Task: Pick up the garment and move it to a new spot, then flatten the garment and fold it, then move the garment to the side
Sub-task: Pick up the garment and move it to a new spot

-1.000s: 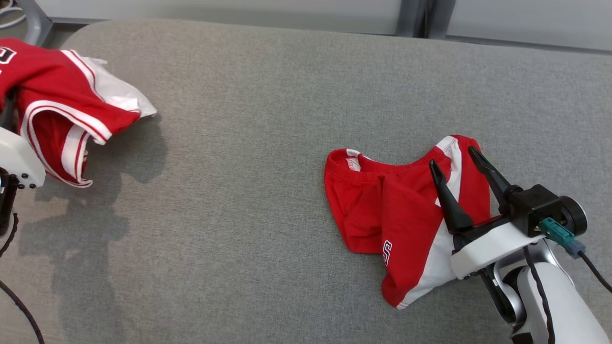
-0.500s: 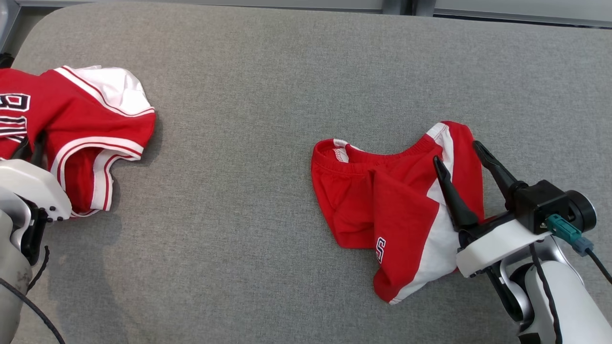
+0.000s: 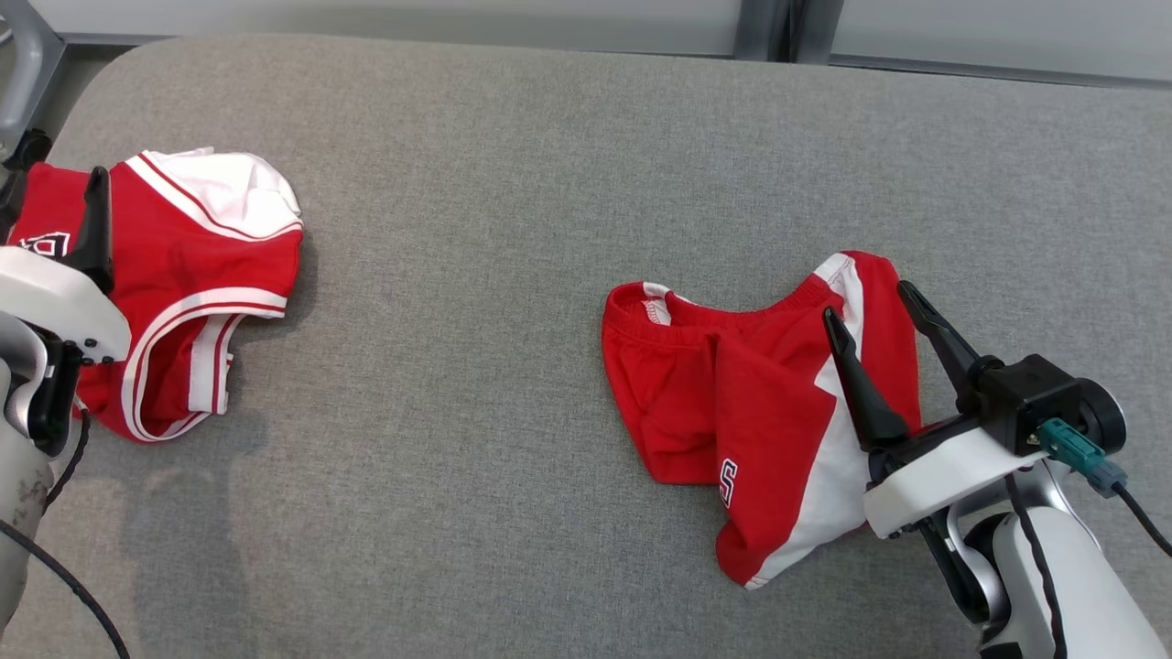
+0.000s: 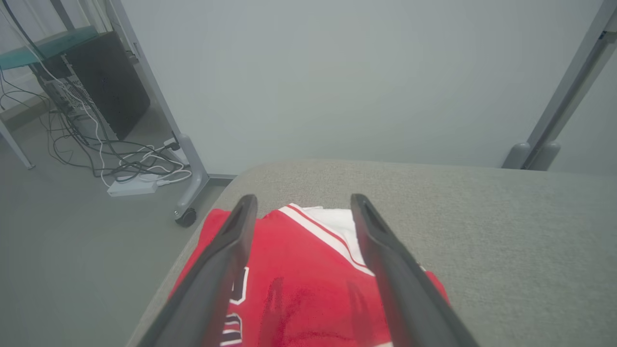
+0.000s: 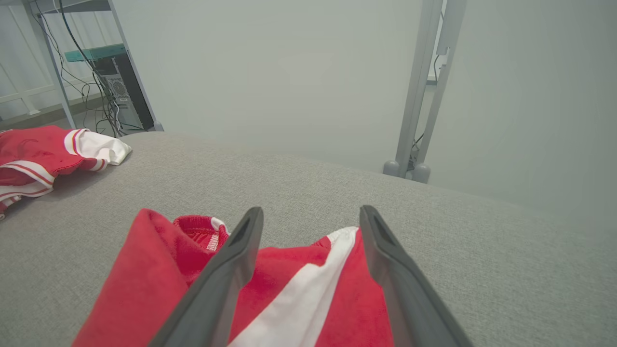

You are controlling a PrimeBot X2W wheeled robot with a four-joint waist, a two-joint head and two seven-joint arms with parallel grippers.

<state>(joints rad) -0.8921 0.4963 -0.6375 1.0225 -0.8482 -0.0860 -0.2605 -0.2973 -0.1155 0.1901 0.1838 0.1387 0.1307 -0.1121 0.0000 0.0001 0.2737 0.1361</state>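
Note:
A red jersey with white trim and lettering (image 3: 201, 265) lies crumpled on the grey padded table (image 3: 504, 183) near its left edge. My left gripper (image 3: 55, 197) hovers open over the jersey's left part; in the left wrist view its fingers (image 4: 226, 270) straddle the jersey (image 4: 308, 274) with nothing between them. A pair of red shorts with a white stripe (image 3: 760, 403) lies bunched at the right. My right gripper (image 3: 868, 302) stands open just above the shorts' right side, and the shorts (image 5: 289, 284) show under its fingers (image 5: 226, 274). The jersey (image 5: 38, 154) also appears far left in the right wrist view.
The table's rounded left corner (image 4: 231, 178) drops to the floor beside the jersey. A wheeled frame post (image 4: 188, 212), a dark computer tower (image 4: 106, 77) and loose cables (image 4: 140, 168) stand on the floor there. Grey metal posts (image 5: 419, 96) rise behind the table's far edge.
My left gripper has opened and let go of the jersey, which now lies on the table. The head camera has shifted. The right arm and shorts have not moved.

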